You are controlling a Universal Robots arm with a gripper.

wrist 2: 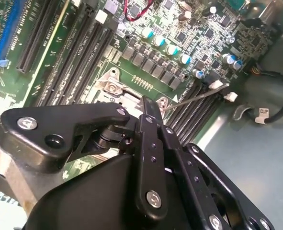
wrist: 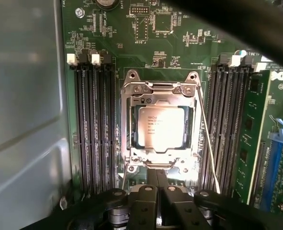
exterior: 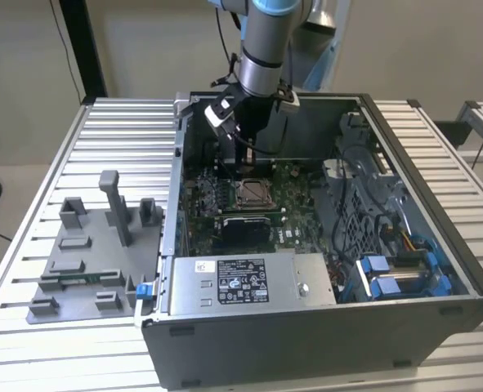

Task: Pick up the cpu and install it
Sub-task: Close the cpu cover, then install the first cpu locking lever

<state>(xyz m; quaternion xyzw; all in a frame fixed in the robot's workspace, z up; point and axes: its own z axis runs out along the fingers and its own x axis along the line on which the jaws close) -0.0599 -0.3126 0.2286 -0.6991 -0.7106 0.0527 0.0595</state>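
The gripper, clenched on nothing, hangs at twelve o'clock of the socket in the exterior view, where a careless descent might skew the seated cpu

The cpu lies flat inside the metal-framed socket on the green motherboard. Dark memory slots flank the socket on both sides. The pincer, fingers pressed together and empty, hangs just beside the socket's frame.

Open computer case on slatted table; fixture tray beside
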